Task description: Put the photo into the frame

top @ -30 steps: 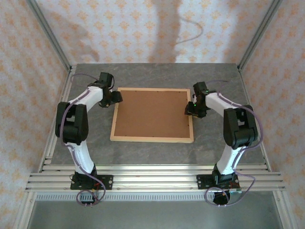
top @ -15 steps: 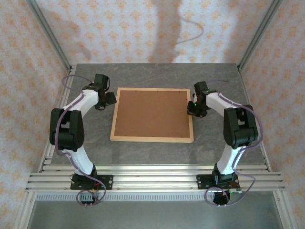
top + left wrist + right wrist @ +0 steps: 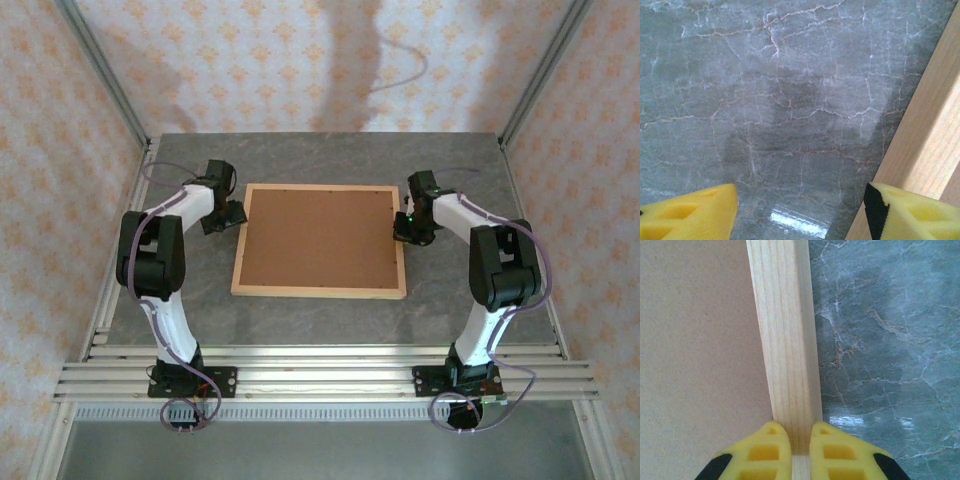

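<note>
right gripper point(image 3: 801, 440) is sitting closed on the frame point(image 3: 782, 330). its 2 yellow fingers point(image 3: 765, 450) are closed on top of the pale wood rail, which is running straight out ahead from between them. in this wrist view the brown backing board point(image 3: 695, 340) is lying inside the frame on the left of the rail. the grey marbled table point(image 3: 880, 340) is showing on the right.

left gripper point(image 3: 801, 200) is hanging open over bare table, its 2 fingers standing well apart with nothing between them. the opposite rail is running just beside 1 finger and overlapping it in the wrist view; cannot tell whether they are touching.

seen from above, the frame is lying flat, back side up, between the 2 grippers.
</note>
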You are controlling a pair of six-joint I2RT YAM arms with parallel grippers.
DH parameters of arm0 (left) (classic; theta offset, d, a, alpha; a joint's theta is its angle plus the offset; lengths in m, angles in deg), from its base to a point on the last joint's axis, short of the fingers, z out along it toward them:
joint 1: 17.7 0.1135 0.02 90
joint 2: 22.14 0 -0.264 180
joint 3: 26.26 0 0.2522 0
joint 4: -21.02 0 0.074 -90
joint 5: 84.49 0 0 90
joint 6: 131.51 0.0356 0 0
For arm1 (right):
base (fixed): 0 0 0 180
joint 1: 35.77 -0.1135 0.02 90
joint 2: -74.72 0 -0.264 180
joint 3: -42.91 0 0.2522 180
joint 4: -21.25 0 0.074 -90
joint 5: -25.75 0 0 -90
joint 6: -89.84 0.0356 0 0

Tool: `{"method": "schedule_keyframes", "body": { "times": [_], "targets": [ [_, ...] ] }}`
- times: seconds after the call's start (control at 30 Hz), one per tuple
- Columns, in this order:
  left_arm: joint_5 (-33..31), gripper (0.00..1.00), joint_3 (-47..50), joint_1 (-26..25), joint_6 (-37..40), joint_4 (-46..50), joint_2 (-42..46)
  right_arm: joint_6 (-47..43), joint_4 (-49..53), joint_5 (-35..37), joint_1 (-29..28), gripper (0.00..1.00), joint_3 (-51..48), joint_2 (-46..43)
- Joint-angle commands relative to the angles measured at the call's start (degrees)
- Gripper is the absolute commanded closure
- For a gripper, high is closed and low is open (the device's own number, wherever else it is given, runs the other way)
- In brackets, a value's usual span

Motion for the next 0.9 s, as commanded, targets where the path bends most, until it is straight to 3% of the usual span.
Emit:
{"method": "schedule_keyframes", "body": {
  "times": [0.0,0.33,0.87],
  "targets": [
    [-0.7,0.3,2.5,-0.5,1.0,2.4,3.4,-0.5,0.3,2.0,0.1,0.9,0.3,2.9],
    [0.3,0.3,5.2,-1.6,1.7,3.3,6.6,-0.4,0.4,1.1,0.2,0.9,0.6,4.2],
    [2.3,0.3,2.0,-4.7,2.7,4.7,0.7,-0.7,0.8,0.3,0.2,0.9,1.0,5.0]
  ]
}}
